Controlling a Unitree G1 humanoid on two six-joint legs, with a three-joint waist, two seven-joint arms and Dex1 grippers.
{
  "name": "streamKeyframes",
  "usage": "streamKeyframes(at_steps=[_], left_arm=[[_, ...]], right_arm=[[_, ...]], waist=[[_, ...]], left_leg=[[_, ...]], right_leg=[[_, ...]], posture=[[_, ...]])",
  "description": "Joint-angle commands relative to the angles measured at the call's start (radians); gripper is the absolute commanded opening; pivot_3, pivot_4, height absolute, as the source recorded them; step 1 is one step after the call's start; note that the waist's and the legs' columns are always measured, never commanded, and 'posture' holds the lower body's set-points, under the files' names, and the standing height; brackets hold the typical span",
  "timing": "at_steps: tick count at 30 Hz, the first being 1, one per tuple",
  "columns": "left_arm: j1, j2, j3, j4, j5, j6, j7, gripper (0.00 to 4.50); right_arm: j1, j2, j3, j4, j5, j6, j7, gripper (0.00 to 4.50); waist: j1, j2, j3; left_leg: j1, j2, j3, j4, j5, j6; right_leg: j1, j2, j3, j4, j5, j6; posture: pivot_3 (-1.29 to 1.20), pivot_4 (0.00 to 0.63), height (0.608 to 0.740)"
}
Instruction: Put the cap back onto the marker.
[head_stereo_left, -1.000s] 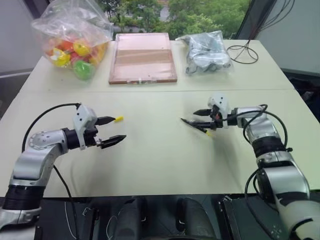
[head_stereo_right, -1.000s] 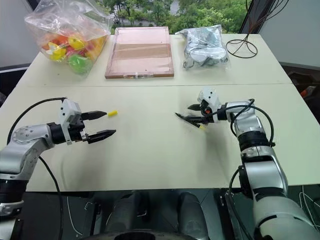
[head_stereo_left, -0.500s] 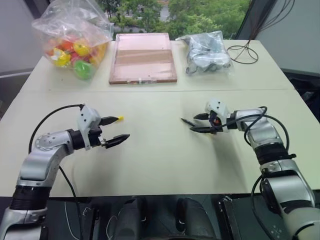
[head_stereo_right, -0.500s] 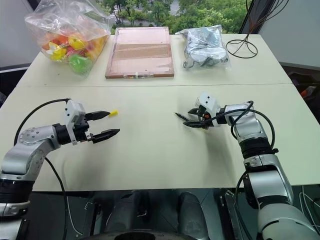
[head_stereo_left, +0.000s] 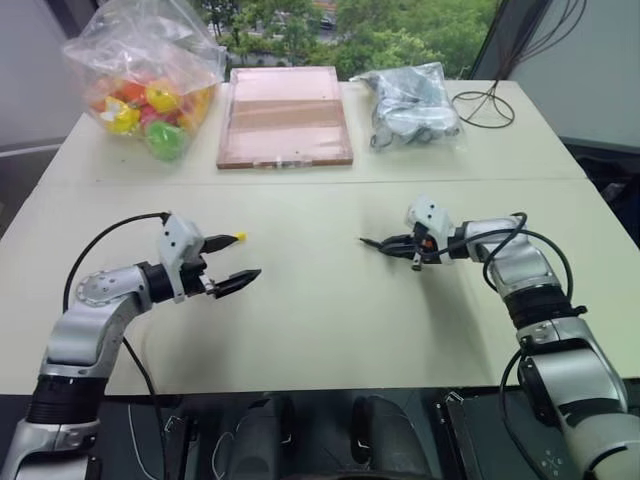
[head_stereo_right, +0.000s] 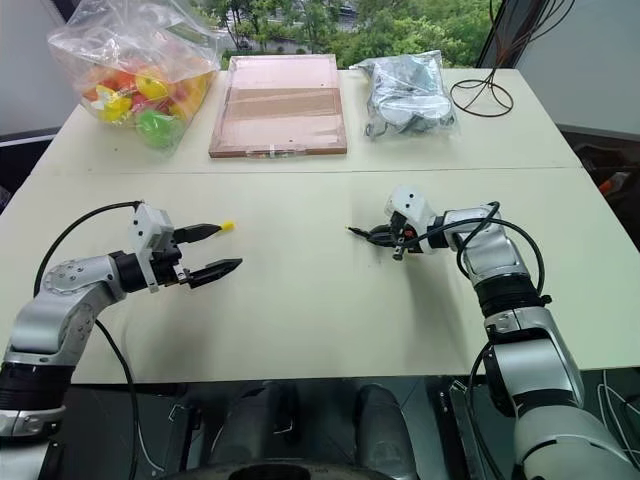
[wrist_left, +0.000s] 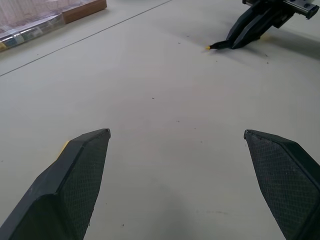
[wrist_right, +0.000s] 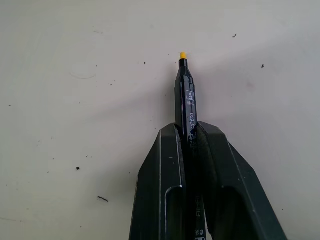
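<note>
The marker (wrist_right: 188, 100) is a thin black stick with a small yellow tip, and my right gripper (wrist_right: 189, 129) is shut on its barrel. In the left eye view the right gripper (head_stereo_left: 395, 242) sits low over the table right of centre, and the marker's tip (head_stereo_left: 370, 241) pokes out toward the left. The cap (head_stereo_left: 239, 237), a tiny yellow cylinder, lies on the table left of centre. My left gripper (head_stereo_left: 245, 256) stands open, its upper fingertip right beside the cap. In the left wrist view the cap (wrist_left: 64, 145) peeks out behind one finger.
Along the table's far edge stand a clear bag of coloured toys (head_stereo_left: 150, 85), a flat wooden tray (head_stereo_left: 285, 115) and a clear bag of grey parts (head_stereo_left: 415, 105). A black cable loop (head_stereo_left: 485, 100) lies at the far right. A seam crosses the table.
My right gripper has shut on the marker, which lay between its open fingers before. The left gripper has stayed open beside the cap.
</note>
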Motion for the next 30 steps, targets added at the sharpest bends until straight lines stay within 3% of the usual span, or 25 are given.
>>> streamKeyframes(at_steps=[1,10,15,20,30], left_arm=[[-0.002,0.013,0.034,-0.020,-0.001,-0.023,0.004,4.50],[-0.077,0.072,0.079,0.104,0.045,-0.094,0.002,4.50],[-0.155,0.178,0.075,0.304,0.127,-0.223,-0.058,4.50],[-0.232,0.223,0.056,0.500,0.159,-0.301,-0.143,4.50],[-0.438,0.083,-0.041,0.835,0.237,-0.428,-0.242,4.50]], right_arm=[[0.003,0.007,0.011,0.000,-0.006,-0.016,-0.019,0.03],[-0.067,-0.013,-0.017,-0.120,0.009,-0.039,-0.079,0.03],[-0.104,0.001,0.023,-0.271,-0.005,-0.029,-0.082,0.03],[-0.100,0.020,0.070,-0.371,-0.021,-0.016,-0.095,0.03],[-0.051,0.030,0.109,-0.445,-0.027,0.000,-0.115,0.03]], waist=[[0.000,0.000,0.000],[0.001,0.001,0.000],[0.000,0.001,0.001],[0.006,0.001,0.001],[0.006,0.000,0.000]], left_leg=[[0.000,0.000,0.000,0.000,0.000,0.000],[0.000,0.000,0.000,0.000,0.000,0.000],[-0.001,0.000,0.001,-0.001,0.000,0.000],[-0.002,0.000,0.001,-0.001,0.000,0.000],[-0.002,-0.001,0.001,0.001,0.000,0.000]], right_leg=[[0.000,0.000,0.000,0.000,0.000,0.000],[-0.001,0.000,0.000,0.000,0.000,0.000],[-0.002,0.000,0.000,0.000,0.000,0.000],[-0.002,0.000,0.000,0.000,0.000,0.000],[-0.002,0.000,0.000,0.001,0.000,0.000]], posture=[[0.00,0.150,0.740],[0.00,0.150,0.740],[0.00,0.150,0.740],[0.00,0.150,0.740],[0.00,0.150,0.740]])
